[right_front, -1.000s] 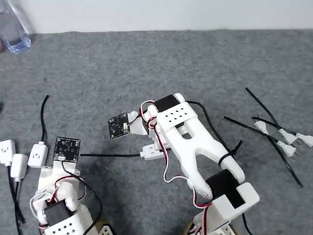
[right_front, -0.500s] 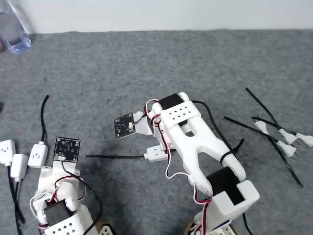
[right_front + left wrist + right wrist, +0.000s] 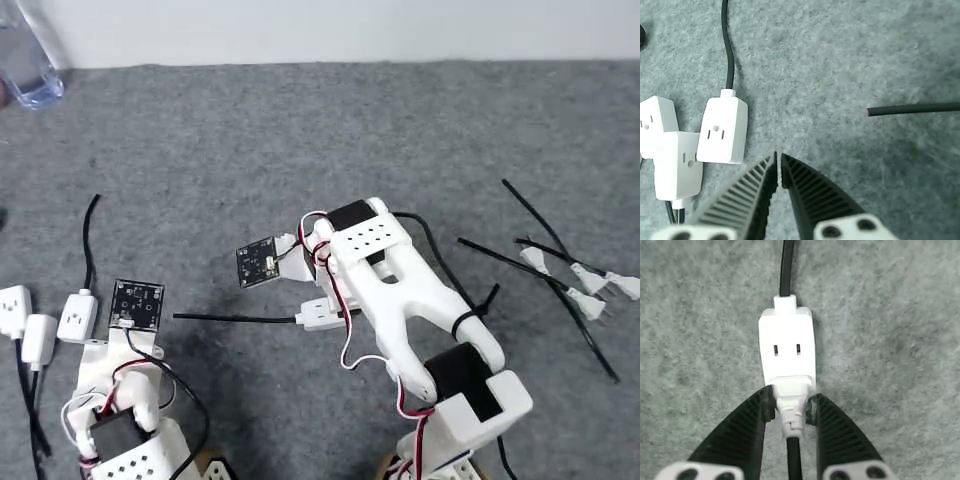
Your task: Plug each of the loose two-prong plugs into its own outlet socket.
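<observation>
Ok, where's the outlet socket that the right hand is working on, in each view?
High view: the outlet socket lies mid-table, beside the right arm. Its black cord runs toward the left arm.
Right wrist view: centre, just beyond the right hand, which grips the plug at its end.
Left wrist view: that cord's loose end reaches in; the three sockets there are others.
Shared landmark: the black cord.
</observation>
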Controlling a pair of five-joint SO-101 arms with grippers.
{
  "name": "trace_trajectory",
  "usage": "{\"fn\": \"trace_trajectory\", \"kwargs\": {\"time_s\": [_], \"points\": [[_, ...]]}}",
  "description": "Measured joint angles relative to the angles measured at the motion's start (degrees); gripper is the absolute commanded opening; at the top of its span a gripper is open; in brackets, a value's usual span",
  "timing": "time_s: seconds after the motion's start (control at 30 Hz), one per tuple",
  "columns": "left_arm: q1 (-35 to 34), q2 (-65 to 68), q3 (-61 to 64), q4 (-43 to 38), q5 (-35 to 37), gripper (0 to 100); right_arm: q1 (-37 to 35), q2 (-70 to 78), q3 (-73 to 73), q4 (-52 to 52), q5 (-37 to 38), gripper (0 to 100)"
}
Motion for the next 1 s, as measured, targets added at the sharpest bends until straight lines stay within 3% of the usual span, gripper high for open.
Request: {"fn": "trace_trajectory", "kwargs": {"time_s": [0.83,0.9,1.0], "points": [[0.00,0.00,0.00,0.00,0.00,2,0.26,6.24,-0.97,-1.76,0.18,1.0],[0.00,0.00,0.00,0.00,0.00,2,0.26,6.24,-0.97,-1.76,-0.62,3.4],[0.00,0.00,0.00,0.00,0.00,2,-0.44,5.01,-0.79,-1.76,-4.31,16.1]]}}
